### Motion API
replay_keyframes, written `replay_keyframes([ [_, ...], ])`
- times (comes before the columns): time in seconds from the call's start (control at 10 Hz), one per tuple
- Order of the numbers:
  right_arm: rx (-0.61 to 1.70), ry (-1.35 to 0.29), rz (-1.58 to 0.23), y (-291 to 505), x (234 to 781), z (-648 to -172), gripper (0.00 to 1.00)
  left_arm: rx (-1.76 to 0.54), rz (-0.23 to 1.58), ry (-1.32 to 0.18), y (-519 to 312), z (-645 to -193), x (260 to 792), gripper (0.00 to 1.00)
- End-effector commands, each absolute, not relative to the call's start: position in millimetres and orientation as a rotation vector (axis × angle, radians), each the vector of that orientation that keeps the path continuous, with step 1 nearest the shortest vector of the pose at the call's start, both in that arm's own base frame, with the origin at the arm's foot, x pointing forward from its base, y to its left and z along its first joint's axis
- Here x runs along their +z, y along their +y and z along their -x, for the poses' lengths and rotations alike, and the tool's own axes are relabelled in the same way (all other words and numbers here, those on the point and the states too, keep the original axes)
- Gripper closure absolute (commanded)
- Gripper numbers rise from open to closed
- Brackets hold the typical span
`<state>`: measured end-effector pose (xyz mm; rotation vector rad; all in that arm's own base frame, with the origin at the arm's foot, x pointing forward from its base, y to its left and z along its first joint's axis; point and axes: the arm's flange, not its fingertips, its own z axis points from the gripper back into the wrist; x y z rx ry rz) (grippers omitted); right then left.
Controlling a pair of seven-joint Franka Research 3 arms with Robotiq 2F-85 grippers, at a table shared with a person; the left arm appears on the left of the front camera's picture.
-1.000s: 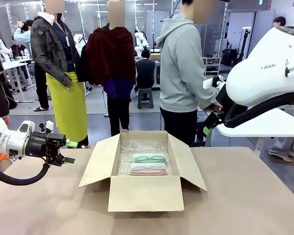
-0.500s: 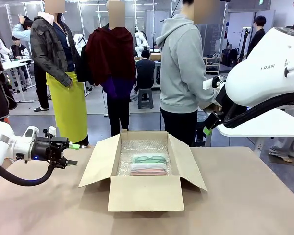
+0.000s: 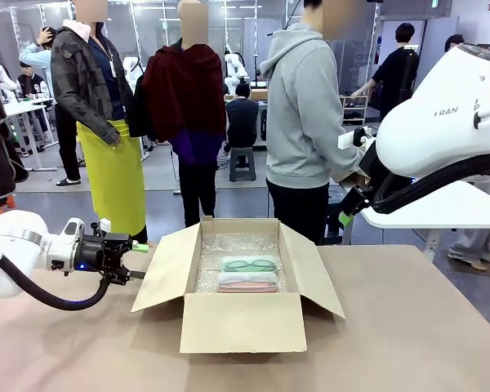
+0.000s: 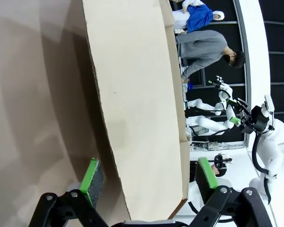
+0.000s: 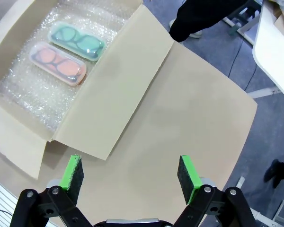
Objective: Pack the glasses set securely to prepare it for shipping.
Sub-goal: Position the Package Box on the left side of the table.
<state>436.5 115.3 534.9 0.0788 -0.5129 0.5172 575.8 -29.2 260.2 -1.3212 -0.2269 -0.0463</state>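
An open cardboard box [image 3: 241, 322] stands mid-table, lined with bubble wrap [image 5: 33, 90]. The glasses set lies flat inside it, side by side: a mint green case [image 3: 249, 264] [image 5: 76, 39] and a pink case [image 3: 247, 282] [image 5: 57, 62]. My left gripper [image 3: 137, 261] is open just left of the box's left flap [image 3: 167, 265]. In the left wrist view that flap [image 4: 137, 104] runs up between the green pads [image 4: 92, 175]; I cannot tell if it touches them. My right gripper [image 5: 131, 175] hangs open and empty, high above the table beside the box's right flap [image 5: 118, 90].
The brown table [image 3: 408, 343] has free room on both sides of the box. A person in a grey hoodie [image 3: 302, 122] stands at the far side with their back turned. A white table [image 3: 441, 214] stands at the right, behind my right arm.
My left gripper has moved right and down, closing in on the box's left flap. The right arm, the box and the cases have not moved.
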Motion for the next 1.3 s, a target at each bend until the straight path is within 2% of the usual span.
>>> replay_keyframes([
  [0.0,0.516,-0.504,-0.071,117,537,-437,0.00,-0.012,1.354,-0.247,-36,-587,259,0.00],
  [0.5,0.516,-0.504,-0.071,117,537,-437,0.00,-0.046,1.425,-0.217,-52,-587,260,0.00],
  [0.6,0.516,-0.504,-0.071,117,537,-437,0.00,-0.046,1.428,-0.221,-53,-586,261,0.06],
  [0.9,0.516,-0.504,-0.071,117,537,-437,0.00,-0.063,1.449,-0.236,-54,-584,266,0.35],
  [1.0,0.516,-0.504,-0.071,117,537,-437,0.00,-0.055,1.466,-0.240,-52,-584,267,0.82],
  [1.2,0.516,-0.504,-0.071,117,537,-437,0.00,-0.064,1.479,-0.240,-50,-583,270,1.00],
])
